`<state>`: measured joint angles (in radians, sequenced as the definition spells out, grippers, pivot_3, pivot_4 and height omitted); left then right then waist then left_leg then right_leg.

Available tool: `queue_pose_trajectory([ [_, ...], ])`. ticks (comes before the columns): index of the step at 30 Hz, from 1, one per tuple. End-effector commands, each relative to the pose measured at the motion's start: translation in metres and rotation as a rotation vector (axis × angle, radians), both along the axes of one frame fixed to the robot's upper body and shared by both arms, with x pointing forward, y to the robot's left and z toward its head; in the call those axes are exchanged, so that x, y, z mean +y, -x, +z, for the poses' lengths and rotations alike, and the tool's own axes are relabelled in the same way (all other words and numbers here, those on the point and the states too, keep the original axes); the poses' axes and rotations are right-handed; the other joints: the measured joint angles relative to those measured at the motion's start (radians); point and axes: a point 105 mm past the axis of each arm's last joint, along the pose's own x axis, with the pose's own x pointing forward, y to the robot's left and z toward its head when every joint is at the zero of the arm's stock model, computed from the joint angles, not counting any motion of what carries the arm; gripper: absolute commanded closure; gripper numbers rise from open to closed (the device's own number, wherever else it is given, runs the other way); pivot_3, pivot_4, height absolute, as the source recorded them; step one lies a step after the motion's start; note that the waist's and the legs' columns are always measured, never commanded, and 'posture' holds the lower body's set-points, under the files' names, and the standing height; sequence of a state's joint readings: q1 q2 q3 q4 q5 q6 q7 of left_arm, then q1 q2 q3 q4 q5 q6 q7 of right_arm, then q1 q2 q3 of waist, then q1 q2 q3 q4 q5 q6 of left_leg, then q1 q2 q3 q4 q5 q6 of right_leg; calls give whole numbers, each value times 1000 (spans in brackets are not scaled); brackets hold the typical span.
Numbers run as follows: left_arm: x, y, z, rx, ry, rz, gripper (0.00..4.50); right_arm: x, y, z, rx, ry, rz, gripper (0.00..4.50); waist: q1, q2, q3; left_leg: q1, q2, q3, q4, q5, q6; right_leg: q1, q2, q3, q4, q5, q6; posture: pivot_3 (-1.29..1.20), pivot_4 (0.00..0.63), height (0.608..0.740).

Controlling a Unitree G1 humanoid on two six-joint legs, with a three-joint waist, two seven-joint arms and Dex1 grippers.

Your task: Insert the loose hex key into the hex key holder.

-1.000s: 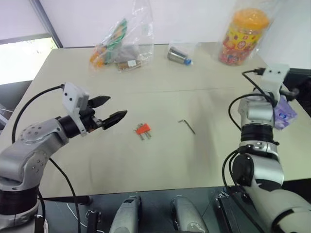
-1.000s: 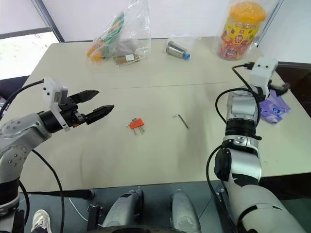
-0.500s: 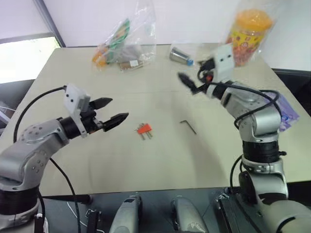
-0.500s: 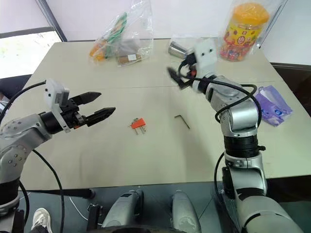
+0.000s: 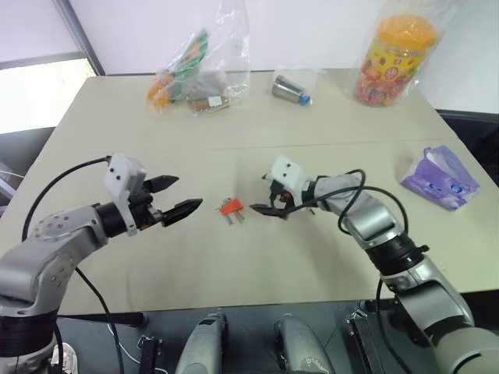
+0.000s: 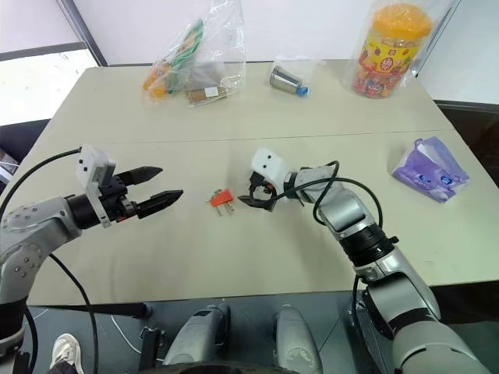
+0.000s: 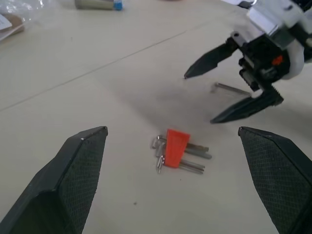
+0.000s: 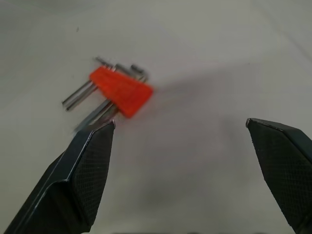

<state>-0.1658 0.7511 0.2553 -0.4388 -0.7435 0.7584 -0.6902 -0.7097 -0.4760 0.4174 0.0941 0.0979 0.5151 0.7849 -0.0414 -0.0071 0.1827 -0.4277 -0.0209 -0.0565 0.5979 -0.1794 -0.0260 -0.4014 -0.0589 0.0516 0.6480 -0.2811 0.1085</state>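
On the beige counter (image 5: 327,257), the thin dark-grey L-shaped hex key (image 7: 231,88) lies flat beneath the spread right end effector (image 7: 229,90): light, stiff, slippery; pinch its long shank. Nearby sits the orange-red plastic holder (image 5: 229,207); the left end effector (image 5: 173,198) is spread too.

The loose hex key (image 7: 231,88) is largely hidden behind the right gripper (image 7: 222,95), so that its short bent end cannot be made out. The hex key holder (image 8: 120,91) is blurred in the right wrist view, its keys indistinct.
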Motion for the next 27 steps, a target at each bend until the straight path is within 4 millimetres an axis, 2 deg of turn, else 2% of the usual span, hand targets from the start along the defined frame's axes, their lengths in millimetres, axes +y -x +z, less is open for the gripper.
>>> queue_pose_trajectory([
  [1,5,5,14,-56,-20,2,0,5,-3,5,-59,6,21,42,1,0,0,0,0,0,0,0,0,0,0,0,0,0,0,0,150,740],
  [12,9,8,18,-60,-31,2,0,17,-9,-12,-65,28,38,42,0,-1,0,0,0,0,0,0,0,0,0,0,0,0,0,0,150,740],
  [22,12,12,20,-66,-34,17,0,45,9,-15,-36,-18,119,42,-1,-1,0,0,0,0,-1,0,0,0,0,0,0,0,1,0,150,740],
  [27,13,13,20,-64,-36,23,0,55,12,-17,-23,-35,113,42,-1,-1,0,0,0,0,-1,0,0,0,-1,0,0,0,1,0,150,740],
])
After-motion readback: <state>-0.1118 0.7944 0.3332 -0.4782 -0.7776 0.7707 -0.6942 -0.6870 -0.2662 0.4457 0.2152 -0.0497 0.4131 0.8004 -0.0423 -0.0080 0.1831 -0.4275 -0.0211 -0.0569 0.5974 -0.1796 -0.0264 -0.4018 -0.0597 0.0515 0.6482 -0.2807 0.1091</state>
